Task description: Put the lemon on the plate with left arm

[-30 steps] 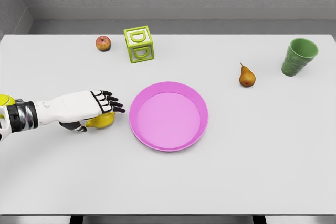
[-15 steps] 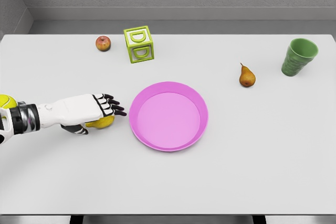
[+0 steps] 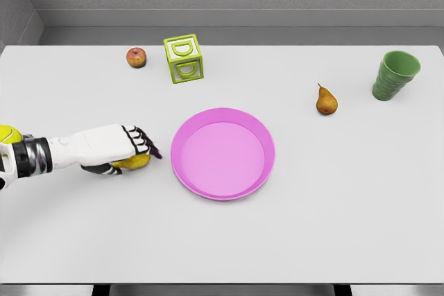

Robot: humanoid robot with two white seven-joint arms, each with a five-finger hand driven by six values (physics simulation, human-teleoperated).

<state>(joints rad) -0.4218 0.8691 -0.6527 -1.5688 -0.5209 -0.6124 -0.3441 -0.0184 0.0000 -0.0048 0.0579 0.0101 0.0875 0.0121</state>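
Note:
The yellow lemon (image 3: 134, 163) lies on the white table just left of the pink plate (image 3: 223, 152), mostly covered by my left hand (image 3: 132, 152). The hand comes in from the left edge, palm down over the lemon, with its dark fingertips (image 3: 148, 146) curling down over the fruit's far side and the thumb under its near side. The lemon still rests on the table surface. The plate holds nothing. My right arm does not show.
A green letter block (image 3: 184, 59) and a small red apple (image 3: 137, 57) stand at the back left. A pear (image 3: 326, 101) and a green cup (image 3: 395, 75) are at the right.
The left hand's fingers have curled from stretched flat to bent down around the lemon. The hand shifted slightly lower; the lemon has barely moved.

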